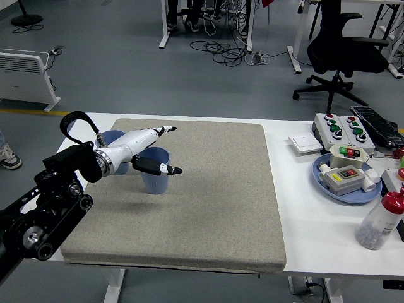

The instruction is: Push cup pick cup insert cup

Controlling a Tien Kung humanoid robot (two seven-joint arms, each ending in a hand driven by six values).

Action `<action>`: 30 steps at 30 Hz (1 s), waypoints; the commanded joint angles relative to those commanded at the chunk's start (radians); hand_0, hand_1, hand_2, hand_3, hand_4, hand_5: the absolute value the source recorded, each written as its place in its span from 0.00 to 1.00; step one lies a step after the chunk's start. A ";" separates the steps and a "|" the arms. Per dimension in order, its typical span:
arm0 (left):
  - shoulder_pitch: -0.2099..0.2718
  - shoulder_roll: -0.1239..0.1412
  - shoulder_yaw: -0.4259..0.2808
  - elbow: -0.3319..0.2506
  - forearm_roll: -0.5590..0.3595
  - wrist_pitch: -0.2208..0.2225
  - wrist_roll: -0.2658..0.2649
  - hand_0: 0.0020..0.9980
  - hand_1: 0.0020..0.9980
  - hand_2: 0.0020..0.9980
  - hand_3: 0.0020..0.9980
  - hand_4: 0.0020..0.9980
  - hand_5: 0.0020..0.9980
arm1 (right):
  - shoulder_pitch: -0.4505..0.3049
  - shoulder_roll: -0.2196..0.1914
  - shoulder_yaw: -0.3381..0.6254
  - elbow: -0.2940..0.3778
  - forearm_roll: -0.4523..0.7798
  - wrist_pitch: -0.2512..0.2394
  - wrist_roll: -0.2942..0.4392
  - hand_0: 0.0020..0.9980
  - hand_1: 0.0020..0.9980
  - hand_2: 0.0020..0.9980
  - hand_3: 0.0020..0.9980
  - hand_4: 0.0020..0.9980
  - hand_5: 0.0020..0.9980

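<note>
Two blue cups stand upright on the grey mat. One cup is near the mat's left middle; the other cup stands behind it to the left, mostly hidden by my arm. My left hand reaches in from the left, held over the nearer cup's rim with its fingers spread and its thumb pointing right. It holds nothing. The right arm is out of view.
On the white table to the right are a blue plate with a button box, two more button boxes, a white switch plate and a red-capped bottle. An office chair stands beyond the table.
</note>
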 joint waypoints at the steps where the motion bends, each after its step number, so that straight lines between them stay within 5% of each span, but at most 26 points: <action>1: -0.007 -0.002 0.007 0.007 0.005 -0.005 0.002 0.97 0.99 1.00 1.00 0.98 0.55 | 0.000 0.000 -0.002 0.000 0.001 0.000 0.000 0.72 0.66 0.66 0.58 0.09 0.54; 16: -0.098 -0.054 0.012 0.188 0.134 -0.031 0.002 0.92 0.98 1.00 1.00 0.97 0.49 | 0.002 -0.001 -0.014 0.000 0.011 0.001 0.001 0.72 0.66 0.66 0.58 0.09 0.54; 17: -0.103 -0.058 0.009 0.206 0.146 -0.038 0.006 0.82 0.93 1.00 1.00 0.94 0.45 | 0.002 -0.001 -0.015 0.000 0.011 0.001 0.001 0.72 0.66 0.66 0.58 0.09 0.54; 22: -0.113 -0.067 0.001 0.243 0.183 -0.052 0.015 0.82 0.93 1.00 1.00 0.94 0.45 | 0.002 -0.001 -0.017 0.000 0.014 0.001 0.001 0.72 0.66 0.66 0.58 0.09 0.54; 23: -0.113 -0.067 0.001 0.244 0.185 -0.053 0.015 0.67 0.86 0.97 0.97 0.90 0.40 | 0.002 -0.001 -0.017 0.000 0.014 0.001 0.001 0.72 0.66 0.66 0.58 0.09 0.54; 28: -0.118 -0.075 -0.004 0.272 0.211 -0.052 0.014 0.67 0.86 0.97 0.97 0.90 0.40 | 0.002 -0.001 -0.019 0.000 0.014 0.001 0.001 0.72 0.66 0.66 0.58 0.09 0.54; 30: -0.118 -0.076 -0.004 0.276 0.211 -0.044 0.009 0.61 0.81 0.91 0.94 0.82 0.33 | 0.002 -0.001 -0.018 0.000 0.014 0.001 0.001 0.73 0.66 0.66 0.58 0.09 0.54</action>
